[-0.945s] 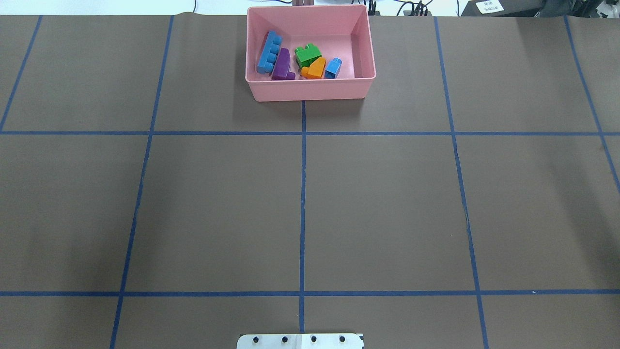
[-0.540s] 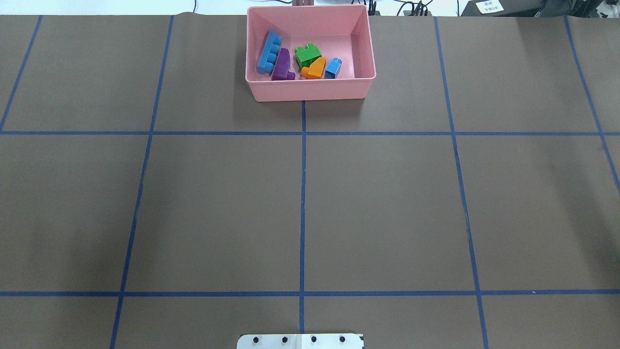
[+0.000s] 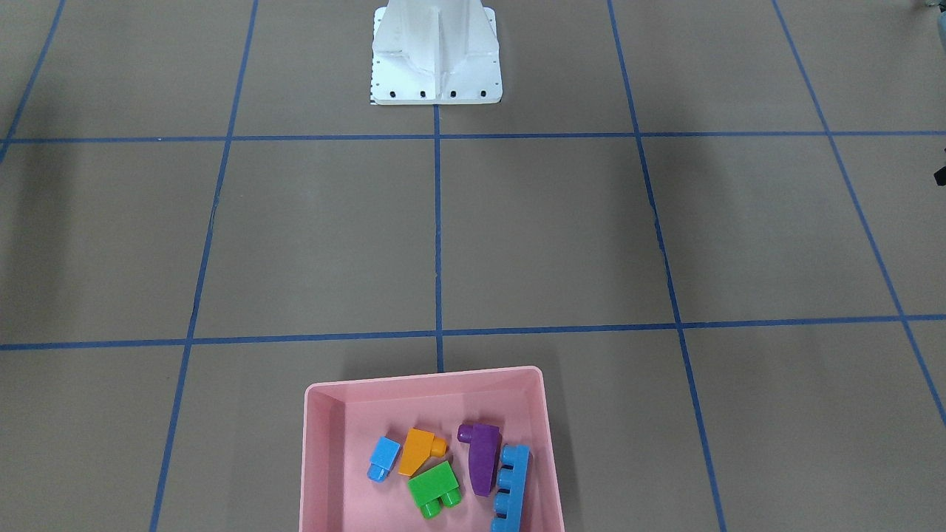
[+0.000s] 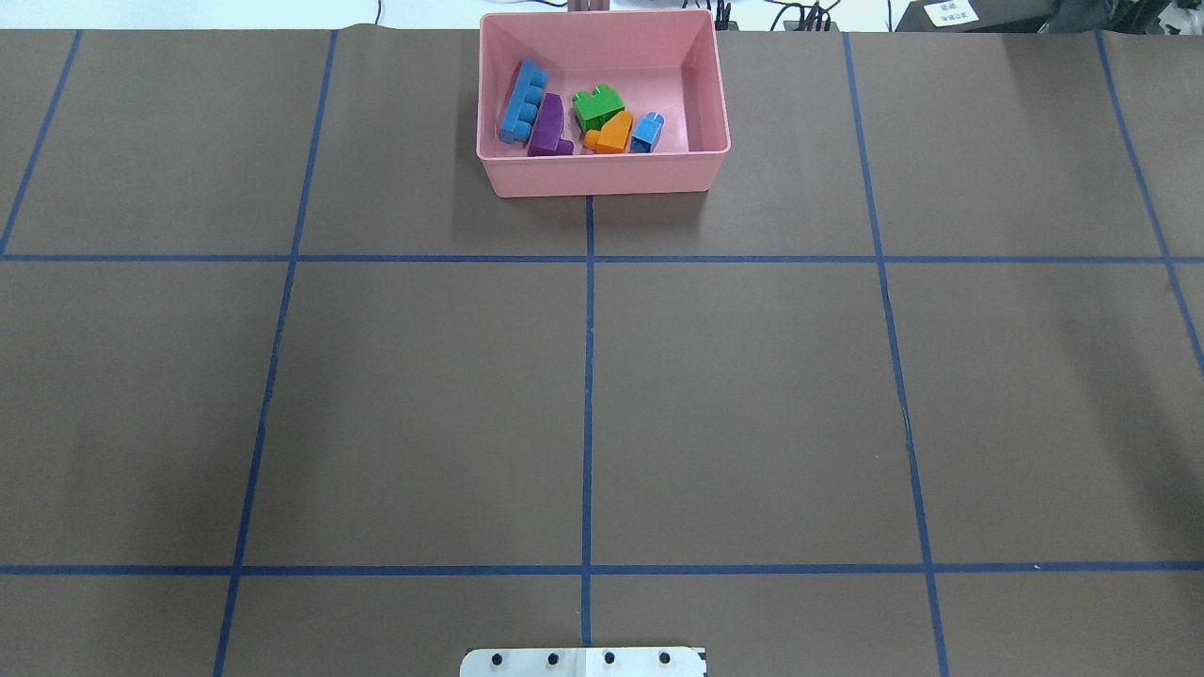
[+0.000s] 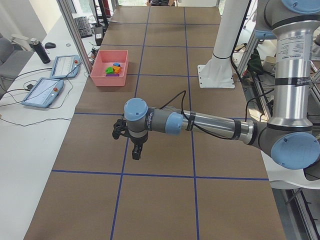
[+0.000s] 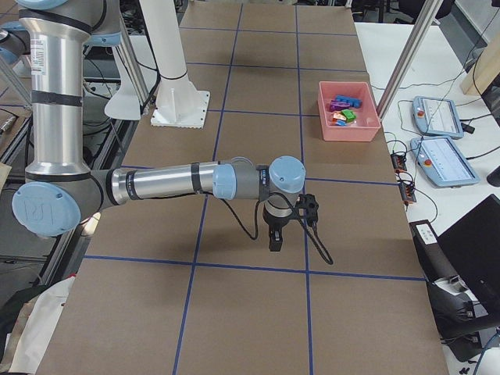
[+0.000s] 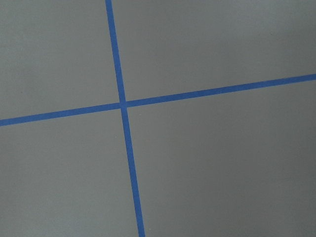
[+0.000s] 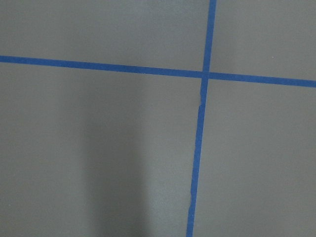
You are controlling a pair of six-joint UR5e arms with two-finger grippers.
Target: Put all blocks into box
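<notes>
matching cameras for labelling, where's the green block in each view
exterior front-facing: green block bottom centre
overhead exterior: green block top centre
exterior left: green block upper left
exterior right: green block upper right
left wrist-mounted: absent
right wrist-mounted: absent
shared landmark: pink box around it

**Right arm out over the counter, box at one o'clock**

The right arm (image 6: 172, 181) reaches in from nine o'clock across the brown counter (image 6: 234, 312). Its right gripper (image 6: 275, 244) hangs pointing down near a blue tape line (image 6: 234, 266); whether the fingers are apart cannot be told. At one o'clock from it, well apart, sits the pink box (image 6: 351, 133) holding the coloured blocks (image 6: 342, 103). The white base (image 6: 181, 109) stands at eleven o'clock.
</notes>
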